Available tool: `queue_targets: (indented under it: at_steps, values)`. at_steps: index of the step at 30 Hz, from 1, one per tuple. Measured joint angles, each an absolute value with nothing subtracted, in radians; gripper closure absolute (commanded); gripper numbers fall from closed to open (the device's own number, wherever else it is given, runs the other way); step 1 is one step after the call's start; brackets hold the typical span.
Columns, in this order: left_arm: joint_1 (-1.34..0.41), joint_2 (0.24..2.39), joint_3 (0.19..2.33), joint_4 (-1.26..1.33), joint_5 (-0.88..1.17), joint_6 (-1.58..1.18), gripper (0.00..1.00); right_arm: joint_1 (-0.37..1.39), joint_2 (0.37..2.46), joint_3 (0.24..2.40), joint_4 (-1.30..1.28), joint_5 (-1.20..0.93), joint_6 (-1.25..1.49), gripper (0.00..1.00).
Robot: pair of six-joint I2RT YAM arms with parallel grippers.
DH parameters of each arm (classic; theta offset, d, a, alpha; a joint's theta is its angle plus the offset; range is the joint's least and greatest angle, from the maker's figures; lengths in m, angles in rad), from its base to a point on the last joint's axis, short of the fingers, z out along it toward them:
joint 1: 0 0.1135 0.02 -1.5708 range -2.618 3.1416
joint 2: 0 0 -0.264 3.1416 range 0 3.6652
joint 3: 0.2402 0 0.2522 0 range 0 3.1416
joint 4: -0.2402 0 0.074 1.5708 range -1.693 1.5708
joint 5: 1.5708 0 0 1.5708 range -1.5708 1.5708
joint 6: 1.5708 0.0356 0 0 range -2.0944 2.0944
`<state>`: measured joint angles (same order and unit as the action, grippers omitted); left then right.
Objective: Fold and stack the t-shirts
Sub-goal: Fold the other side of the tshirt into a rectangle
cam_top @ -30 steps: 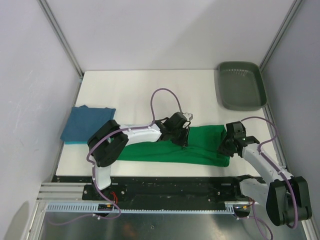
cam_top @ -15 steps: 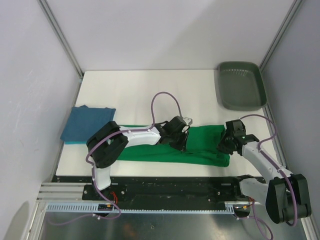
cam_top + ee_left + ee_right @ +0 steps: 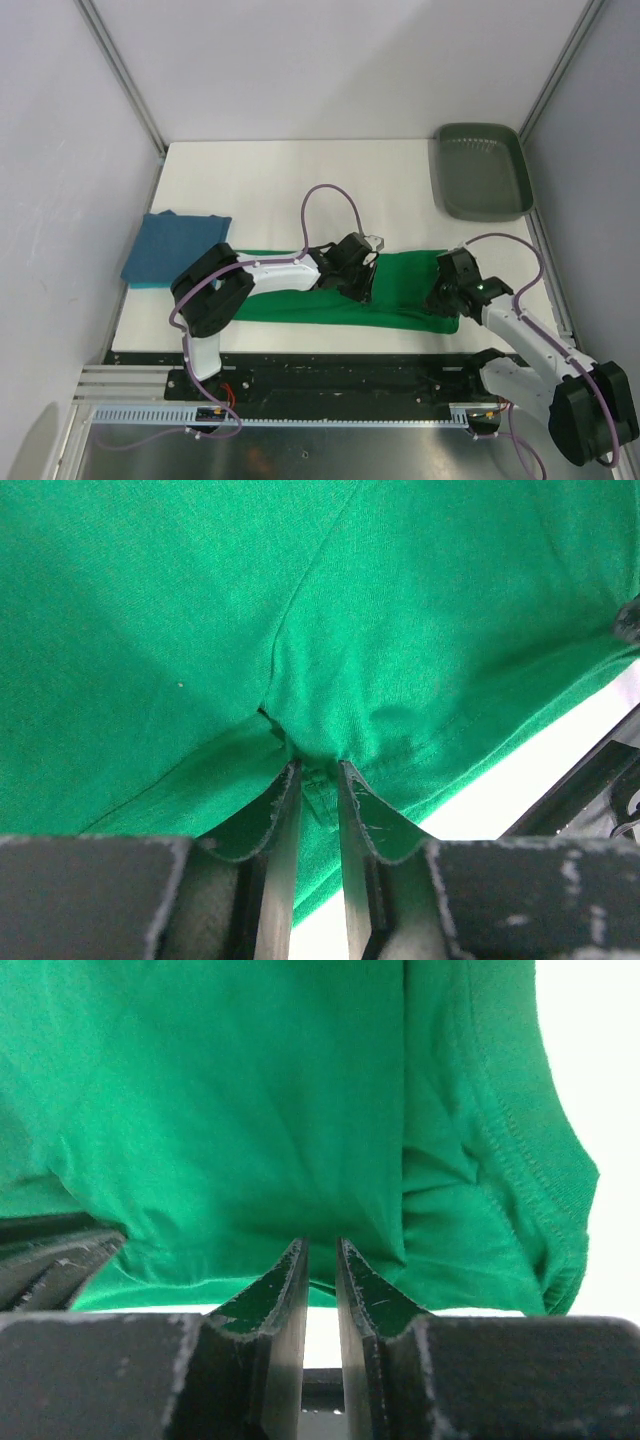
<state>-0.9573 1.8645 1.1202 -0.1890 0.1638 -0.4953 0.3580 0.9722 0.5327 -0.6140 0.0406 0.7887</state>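
Low, left gripper (image 3: 318,770) and right gripper (image 3: 320,1245) are slightly open over green t-shirt (image 3: 400,290).

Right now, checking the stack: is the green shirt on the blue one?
No, the green shirt lies on the table beside the blue shirt.

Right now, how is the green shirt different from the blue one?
The green shirt is a long strip stretched along the near edge; the blue shirt is folded into a small square at the left. Both arms' jaws are slightly open over the green shirt; no jaws hold the blue shirt. Both are plain cloth on the white table.
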Motion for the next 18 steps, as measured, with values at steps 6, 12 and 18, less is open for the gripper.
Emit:
queue_targets:
  at_steps: [6, 12, 18]
  values:
    - [-0.958, 1.864, 1.12, -0.189, 0.163, -0.495, 0.75, 0.433, 0.942, 0.464, -0.626, 0.039, 0.85, 0.79]
    - [-0.958, 1.864, 1.12, -0.189, 0.159, -0.496, 0.74, 0.458, 0.828, 0.419, -0.677, 0.037, 0.907, 0.79]
    - [-0.943, 1.811, 1.12, -0.205, 0.149, -0.497, 0.7, 0.459, 0.785, 0.416, -0.688, 0.037, 0.961, 0.79]
